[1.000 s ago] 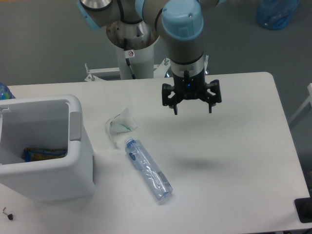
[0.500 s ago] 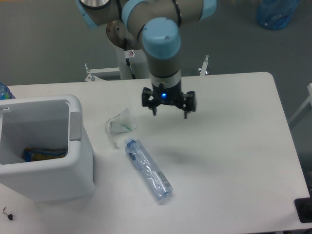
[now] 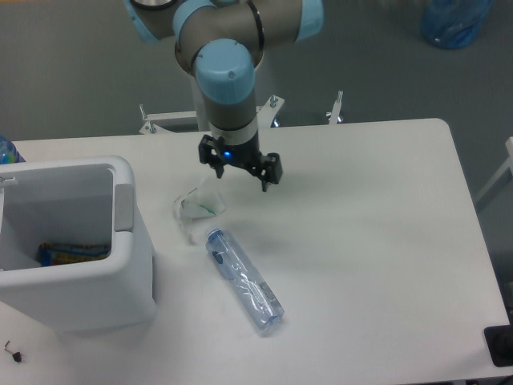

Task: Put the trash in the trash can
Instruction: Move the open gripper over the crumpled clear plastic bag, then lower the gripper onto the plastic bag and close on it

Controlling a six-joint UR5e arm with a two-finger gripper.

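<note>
A crumpled clear plastic cup with a green mark [image 3: 200, 205] lies on the white table [image 3: 377, 241], just right of the trash can. A long clear bottle with a blue cap [image 3: 243, 279] lies flat in front of it, cap toward the cup. The white boxy trash can [image 3: 120, 265] stands at the left, with a yellow and blue wrapper inside. My gripper [image 3: 240, 176] hangs open just above and to the right of the cup, nothing between its fingers.
A large blue translucent bag [image 3: 455, 22] sits on the floor at the top right. The arm's pedestal rises behind the table's far edge. A dark object [image 3: 500, 345] shows at the bottom right corner.
My gripper has travelled left across the table, from the middle toward the crumpled cup, and stayed open. The cup, bottle and can have not moved.
</note>
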